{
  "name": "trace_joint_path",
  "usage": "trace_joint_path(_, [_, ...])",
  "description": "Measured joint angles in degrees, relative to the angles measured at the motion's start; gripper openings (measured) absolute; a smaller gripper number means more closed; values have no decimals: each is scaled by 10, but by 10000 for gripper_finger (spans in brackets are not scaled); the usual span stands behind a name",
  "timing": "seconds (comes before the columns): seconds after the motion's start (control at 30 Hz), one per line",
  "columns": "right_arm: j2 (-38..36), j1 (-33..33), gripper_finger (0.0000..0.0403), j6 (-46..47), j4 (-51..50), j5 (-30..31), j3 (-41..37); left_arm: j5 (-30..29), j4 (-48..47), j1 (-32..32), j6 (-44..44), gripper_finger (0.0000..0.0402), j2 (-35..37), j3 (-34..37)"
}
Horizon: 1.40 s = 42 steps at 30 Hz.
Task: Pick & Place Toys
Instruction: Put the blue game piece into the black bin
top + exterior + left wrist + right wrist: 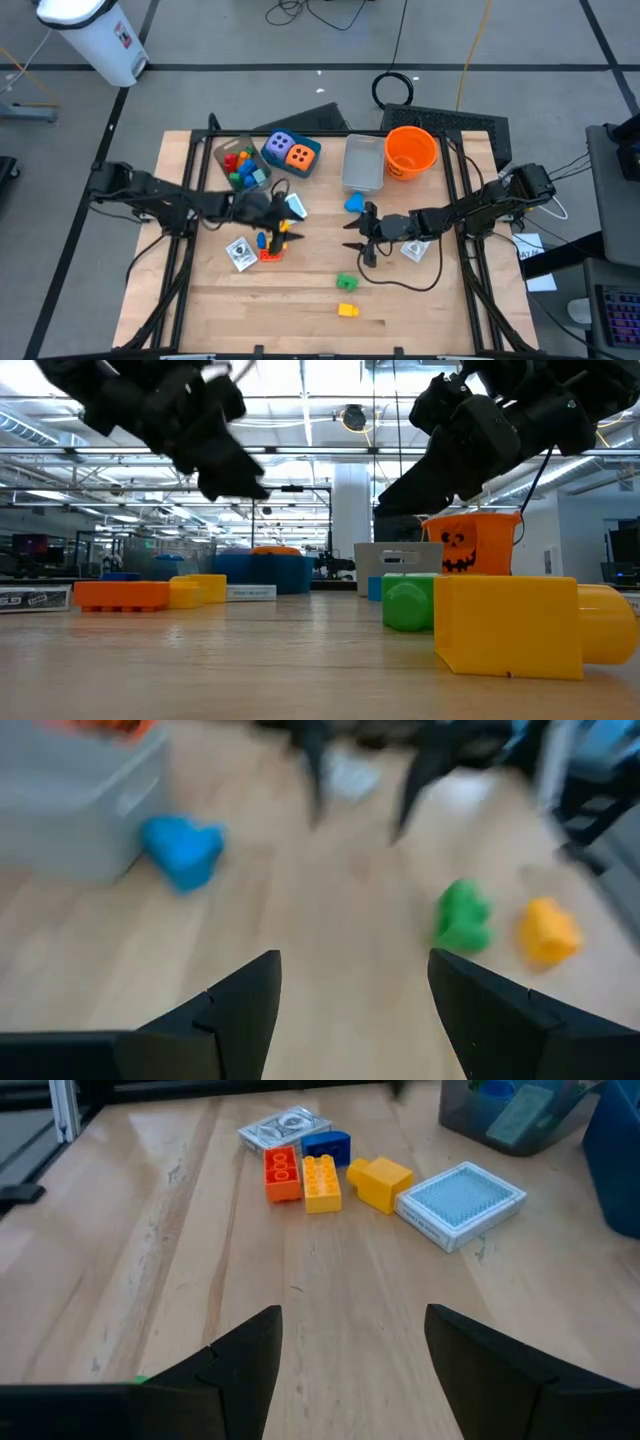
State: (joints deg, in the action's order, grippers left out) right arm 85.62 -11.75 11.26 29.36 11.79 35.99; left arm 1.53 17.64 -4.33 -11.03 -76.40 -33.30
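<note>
Left gripper [283, 228]: open, empty, above the cluster of small orange, yellow and blue plastic bricks [318, 1170] left of the worktop's [300, 300] middle.
Right gripper [352, 236]: open, empty, hovering mid-worktop.
Green round plastic brick [346, 284]: toward the front edge, just beside the yellow plastic brick [347, 310].
Blue plastic brick [354, 204]: beside the grey tray [363, 165].
Purple and orange spotted dice [290, 152]: near the back edge.

Bare desk [300, 300] lies open along the near edge, apart from a green brick [346, 283] and a yellow brick [347, 310]. A brick cluster [272, 245] crowds the centre-left.
</note>
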Motion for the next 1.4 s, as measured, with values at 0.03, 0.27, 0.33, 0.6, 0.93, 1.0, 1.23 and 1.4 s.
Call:
trace_joint_path(0.03, [0,0,238,9,0,0,0,-11,24,-15,0,262,0,5])
trace_joint_path(0.27, [0,0,238,39,0,-1,0,-79,102,-99,8,262,-19,7])
trace_joint_path(0.33, [0,0,238,12,0,0,0,-91,122,-115,13,262,-34,7])
trace_joint_path(0.6, [0,0,238,-78,-47,5,0,-117,242,-133,51,262,-131,7])
trace_joint_path(0.93, [0,30,238,-47,-99,197,0,-117,276,-111,22,262,-219,-16])
trace_joint_path(1.0, [5,45,238,-25,-94,197,-1,-117,275,-108,19,262,-220,-18])
trace_joint_path(1.23, [32,73,229,30,-15,196,-42,-116,276,-106,19,262,-219,-19])
trace_joint_path(1.4, [33,82,204,30,35,196,-62,-116,271,-106,19,262,-219,-19])
